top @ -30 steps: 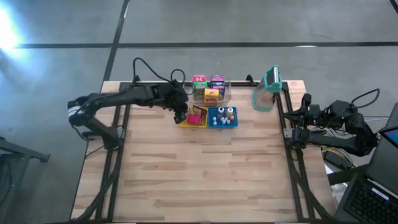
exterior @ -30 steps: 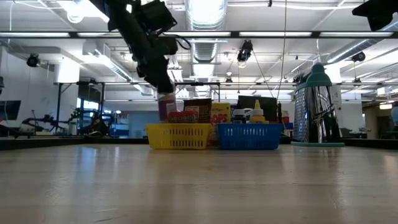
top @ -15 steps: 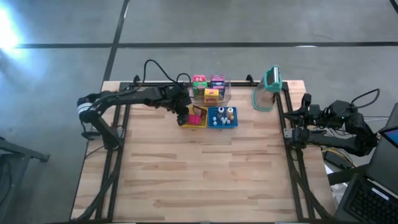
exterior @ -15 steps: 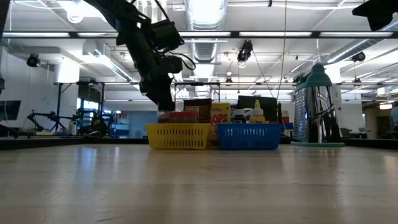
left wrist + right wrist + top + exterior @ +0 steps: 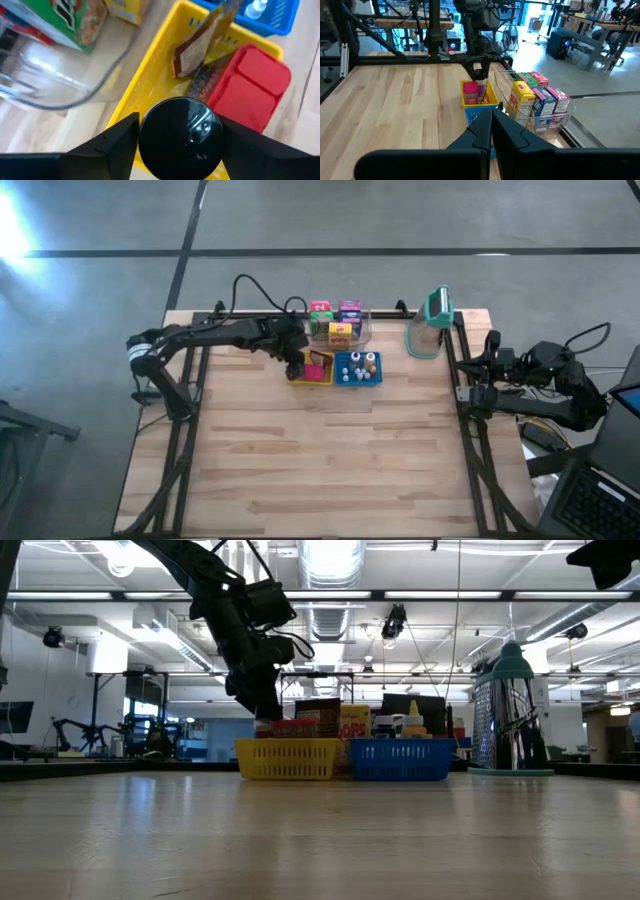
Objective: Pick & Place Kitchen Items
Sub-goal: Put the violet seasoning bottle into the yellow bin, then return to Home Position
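The left end effector (image 5: 180, 137) is opening over a dark disc (image 5: 181, 135), fingers spread round it. Just beyond it lies a red carton (image 5: 247, 90) in the yellow basket (image 5: 150, 80). The right end effector (image 5: 491, 131) is closed, empty.

A light wooden table (image 5: 320, 450) of butcher-block planks carries everything, and most of its top lies bare. Near its far edge, a flat yellow basket (image 5: 297, 376) and a blue basket (image 5: 358, 381) sit side by side, touching or nearly so. Just behind them, at the far edge, stands a clear tray (image 5: 363, 332) holding small cartons. Toward the far right corner stands a metal grater with a teal handle (image 5: 431, 322), apart from the baskets.
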`<state>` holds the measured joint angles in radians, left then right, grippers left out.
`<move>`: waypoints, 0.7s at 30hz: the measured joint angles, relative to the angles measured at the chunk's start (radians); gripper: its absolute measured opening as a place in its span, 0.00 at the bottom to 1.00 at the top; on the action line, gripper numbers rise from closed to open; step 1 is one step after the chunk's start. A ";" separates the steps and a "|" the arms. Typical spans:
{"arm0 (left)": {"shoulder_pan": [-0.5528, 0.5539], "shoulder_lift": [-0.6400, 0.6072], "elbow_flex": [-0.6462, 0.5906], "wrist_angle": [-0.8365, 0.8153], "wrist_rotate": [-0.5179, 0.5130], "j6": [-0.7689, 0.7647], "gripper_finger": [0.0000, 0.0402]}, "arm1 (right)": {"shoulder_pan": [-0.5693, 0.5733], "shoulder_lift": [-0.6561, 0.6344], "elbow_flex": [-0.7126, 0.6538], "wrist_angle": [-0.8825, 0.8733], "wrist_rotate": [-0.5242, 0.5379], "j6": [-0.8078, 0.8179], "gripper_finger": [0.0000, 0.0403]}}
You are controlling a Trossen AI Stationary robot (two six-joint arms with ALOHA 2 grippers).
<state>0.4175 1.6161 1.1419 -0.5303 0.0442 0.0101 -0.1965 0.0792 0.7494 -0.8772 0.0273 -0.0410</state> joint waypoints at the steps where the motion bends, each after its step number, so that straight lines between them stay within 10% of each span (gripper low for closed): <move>1: 0.000 0.000 -0.001 -0.005 0.005 0.000 0.63 | 0.000 0.000 0.000 0.000 0.000 0.000 0.02; 21: 0.009 -0.169 -0.002 -0.027 0.033 0.132 0.77 | 0.000 0.000 0.000 0.000 0.000 0.000 0.02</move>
<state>0.4263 1.4470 1.1400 -0.5572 0.0772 0.1425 -0.1967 0.0792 0.7498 -0.8772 0.0273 -0.0410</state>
